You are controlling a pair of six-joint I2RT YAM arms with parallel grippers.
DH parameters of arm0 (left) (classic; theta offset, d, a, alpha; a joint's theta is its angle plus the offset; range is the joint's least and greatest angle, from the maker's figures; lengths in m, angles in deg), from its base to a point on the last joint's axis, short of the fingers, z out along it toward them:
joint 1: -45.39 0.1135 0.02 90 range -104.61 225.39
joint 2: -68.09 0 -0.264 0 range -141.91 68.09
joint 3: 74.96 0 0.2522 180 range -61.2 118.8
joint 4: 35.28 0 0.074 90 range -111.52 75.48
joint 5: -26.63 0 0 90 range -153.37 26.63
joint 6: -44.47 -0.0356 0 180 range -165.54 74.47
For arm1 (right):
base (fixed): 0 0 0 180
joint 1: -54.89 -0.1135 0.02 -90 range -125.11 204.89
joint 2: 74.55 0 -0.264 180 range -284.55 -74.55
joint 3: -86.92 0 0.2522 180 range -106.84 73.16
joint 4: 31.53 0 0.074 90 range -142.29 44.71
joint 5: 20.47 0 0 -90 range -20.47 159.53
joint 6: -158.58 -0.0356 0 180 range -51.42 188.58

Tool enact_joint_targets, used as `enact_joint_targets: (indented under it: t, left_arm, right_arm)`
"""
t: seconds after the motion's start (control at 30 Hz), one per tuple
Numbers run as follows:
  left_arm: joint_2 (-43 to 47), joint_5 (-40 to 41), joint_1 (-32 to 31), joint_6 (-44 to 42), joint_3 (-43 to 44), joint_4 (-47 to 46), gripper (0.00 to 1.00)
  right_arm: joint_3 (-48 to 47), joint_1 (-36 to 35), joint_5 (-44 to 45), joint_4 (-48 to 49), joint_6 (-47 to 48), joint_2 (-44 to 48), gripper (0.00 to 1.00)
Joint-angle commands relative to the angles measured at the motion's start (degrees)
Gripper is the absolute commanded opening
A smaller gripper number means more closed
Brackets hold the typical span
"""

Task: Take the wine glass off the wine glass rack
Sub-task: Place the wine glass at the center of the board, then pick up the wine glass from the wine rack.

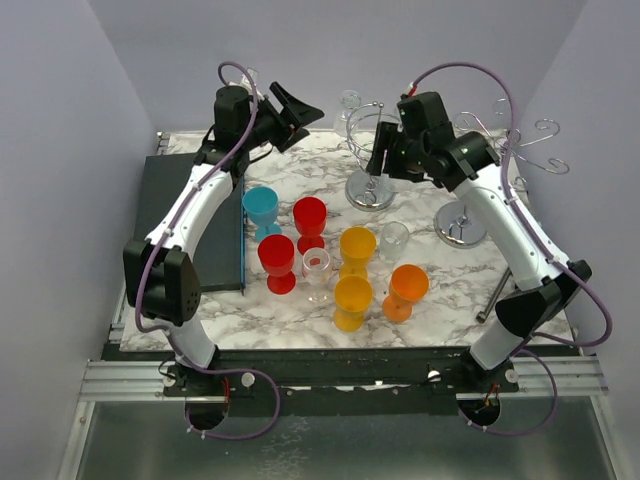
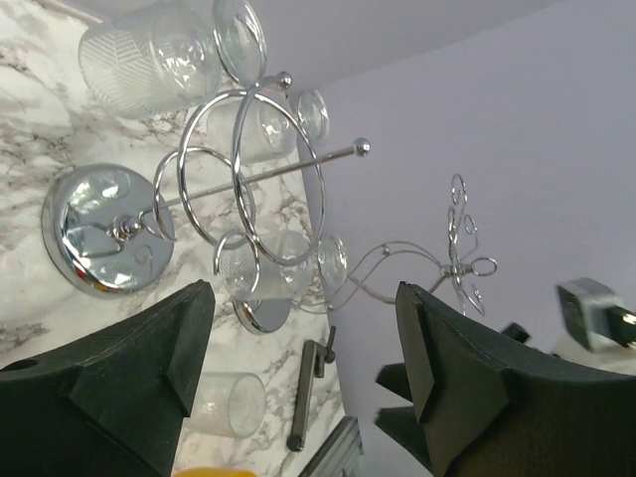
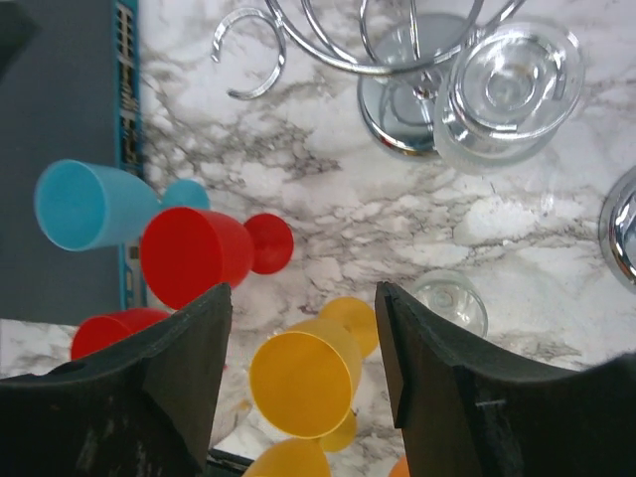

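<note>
A chrome wire wine glass rack (image 1: 369,150) stands at the back middle of the marble table. A clear wine glass (image 1: 349,101) hangs on its far side. In the right wrist view another clear glass (image 3: 505,87) hangs upside down beside the rack's round base (image 3: 396,111). The left wrist view shows the rack's rings (image 2: 260,164) and a patterned clear glass (image 2: 149,55) on it. My right gripper (image 1: 379,165) is open and empty, close over the rack's near side; its jaws (image 3: 303,338) face the table. My left gripper (image 1: 303,112) is open and empty, raised left of the rack (image 2: 303,328).
A second chrome rack (image 1: 462,224) stands at the right. Blue (image 1: 261,207), red (image 1: 309,218), yellow (image 1: 357,247) and orange (image 1: 406,288) plastic goblets and clear glasses (image 1: 394,240) crowd the table's middle. A dark tray (image 1: 185,215) lies left, a metal bar (image 1: 492,295) right.
</note>
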Motion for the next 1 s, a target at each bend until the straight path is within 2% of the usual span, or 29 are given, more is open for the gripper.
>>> enact_joint_targets:
  t: [0.0, 0.07, 0.3, 0.43, 0.77, 0.97]
  left_arm:
    - [-5.3, 1.2, 0.0, 0.0, 5.3, -4.1, 0.79]
    - [-7.6, 1.1, 0.0, 0.3, 7.3, -5.6, 0.78]
    - [-18.0, 1.4, 0.0, 0.7, 17.8, -6.1, 0.7]
    - [-24.3, 1.4, 0.0, 1.4, 24.2, -6.5, 0.63]
    - [-37.3, 0.4, -0.1, 3.9, 39.8, -7.2, 0.55]
    - [-42.1, 0.0, -0.5, 5.2, 45.2, -7.3, 0.51]
  right_arm:
    - [-7.4, 0.0, 4.3, 0.6, 0.2, -1.7, 0.67]
    - [-11.5, 0.4, 6.1, 0.2, 0.7, -3.7, 0.7]
    - [-25.2, 3.7, 2.7, -0.6, 1.9, -11.2, 0.71]
    - [-24.3, 5.2, 0.5, 2.7, 1.5, -11.5, 0.71]
    - [-20.5, 5.6, 0.0, 6.6, 1.3, -9.1, 0.71]
    - [-17.6, 5.5, -1.0, 8.6, 0.9, -7.3, 0.72]
